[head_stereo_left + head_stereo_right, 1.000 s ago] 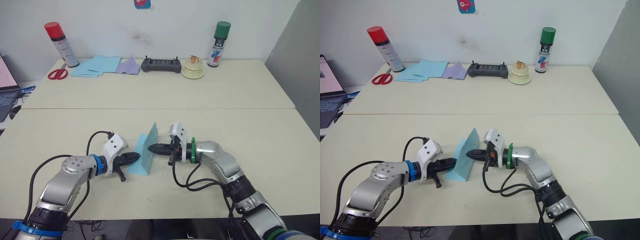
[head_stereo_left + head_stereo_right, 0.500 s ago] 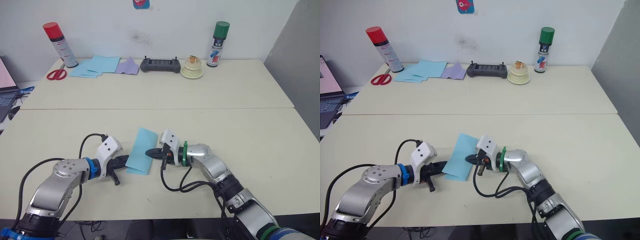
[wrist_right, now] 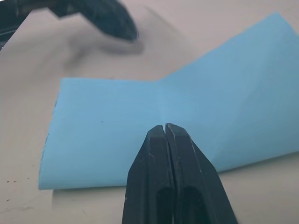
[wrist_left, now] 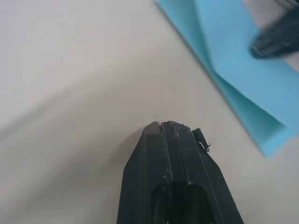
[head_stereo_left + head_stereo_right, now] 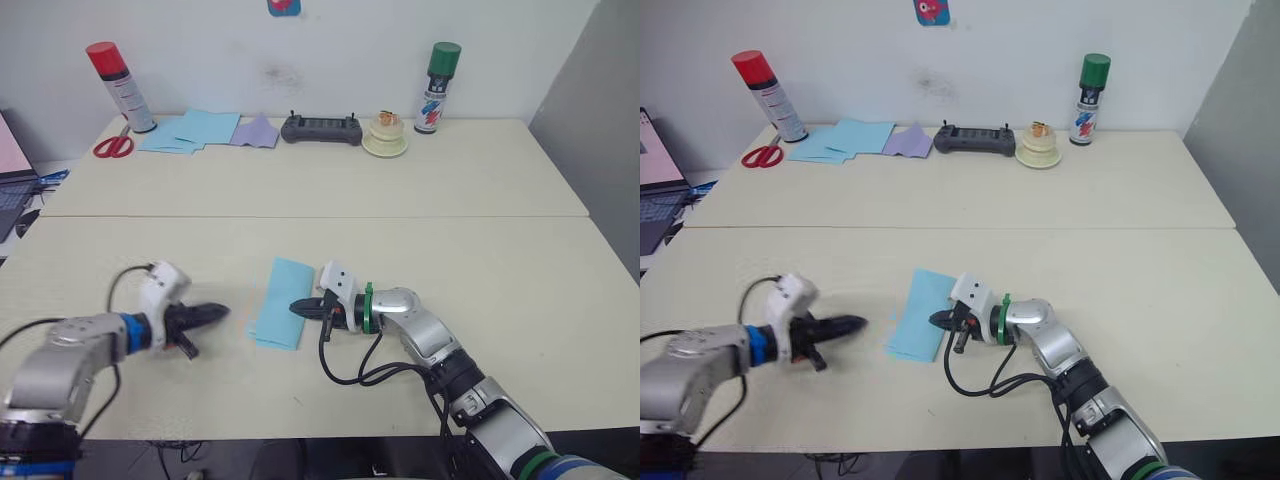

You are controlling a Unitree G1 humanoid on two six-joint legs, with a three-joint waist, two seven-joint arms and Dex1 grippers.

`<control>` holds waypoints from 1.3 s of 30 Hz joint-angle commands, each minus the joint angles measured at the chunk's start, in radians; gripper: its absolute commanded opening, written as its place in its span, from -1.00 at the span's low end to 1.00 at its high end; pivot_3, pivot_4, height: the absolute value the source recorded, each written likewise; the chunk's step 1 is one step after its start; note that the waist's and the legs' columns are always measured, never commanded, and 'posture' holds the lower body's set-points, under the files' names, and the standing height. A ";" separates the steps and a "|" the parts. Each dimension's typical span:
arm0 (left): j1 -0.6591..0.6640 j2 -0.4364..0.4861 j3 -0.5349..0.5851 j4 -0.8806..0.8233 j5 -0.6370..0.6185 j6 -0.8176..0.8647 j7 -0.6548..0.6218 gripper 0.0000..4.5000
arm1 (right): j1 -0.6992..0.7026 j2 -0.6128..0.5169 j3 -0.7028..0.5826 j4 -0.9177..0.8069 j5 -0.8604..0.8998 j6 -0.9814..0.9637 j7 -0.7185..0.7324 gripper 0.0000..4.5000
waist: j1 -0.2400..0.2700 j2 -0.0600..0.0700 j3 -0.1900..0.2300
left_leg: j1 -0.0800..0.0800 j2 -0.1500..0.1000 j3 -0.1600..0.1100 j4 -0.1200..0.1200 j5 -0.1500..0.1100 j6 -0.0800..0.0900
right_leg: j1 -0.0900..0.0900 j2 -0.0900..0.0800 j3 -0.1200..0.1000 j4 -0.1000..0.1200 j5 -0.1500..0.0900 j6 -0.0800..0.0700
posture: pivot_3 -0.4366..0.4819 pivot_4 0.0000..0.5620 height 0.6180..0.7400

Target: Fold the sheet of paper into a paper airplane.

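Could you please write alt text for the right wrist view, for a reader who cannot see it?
The right gripper, its two black fingers shut, points at the middle of a folded light blue sheet of paper lying on a cream table. Beyond the paper's far edge is the black tip of the left gripper.

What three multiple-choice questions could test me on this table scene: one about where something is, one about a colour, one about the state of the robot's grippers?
1. Where are the red scissors?
A. Beside the red-capped spray can
B. Beside the green-capped spray can
C. On the folded sheet of paper

2. What colour is the sheet of paper under the right gripper?
A. Lavender
B. Light blue
C. White

3. How is the left gripper?
A. Shut, clear of the paper
B. Shut on the paper
C. Wide open

Answers: 1 A, they lie at the far left next to that can. 2 B, it is light blue. 3 A, its fingers meet over bare table.
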 commanded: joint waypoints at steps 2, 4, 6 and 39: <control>-0.045 -0.014 -0.008 -0.038 -0.026 -0.009 -0.018 -1.00 | 0.000 0.012 0.017 -0.003 -0.016 -0.008 0.006 -0.99 | 0.001 0.000 0.000 | 0.000 0.000 0.001 0.000 0.000 0.000 | 0.000 0.000 0.001 0.000 0.000 0.000 | -0.05 -0.47 1.00; -0.069 -0.039 -0.035 -0.072 -0.034 0.003 -0.009 -1.00 | 0.000 0.013 0.018 -0.003 -0.020 -0.008 0.006 -0.99 | 0.001 0.000 0.000 | 0.000 0.000 0.002 0.000 0.000 0.000 | 0.000 0.000 0.001 0.000 0.000 0.000 | -0.05 -0.47 1.00; -0.095 -0.065 -0.074 -0.104 -0.029 0.009 0.002 -1.00 | 0.001 0.012 0.019 -0.002 -0.024 -0.007 0.009 -0.99 | 0.002 -0.001 0.000 | 0.000 0.001 0.002 0.000 0.000 0.000 | 0.000 0.000 0.001 0.000 0.000 0.000 | -0.05 -0.47 1.00; -0.132 -0.156 -0.374 0.040 0.239 -0.193 0.014 -1.00 | 0.039 -0.015 -0.043 -0.058 -0.016 0.021 -0.045 -0.99 | 0.003 -0.001 0.000 | 0.000 0.002 0.002 0.000 0.000 0.000 | 0.000 0.006 0.001 0.000 0.000 0.000 | -0.05 -0.47 1.00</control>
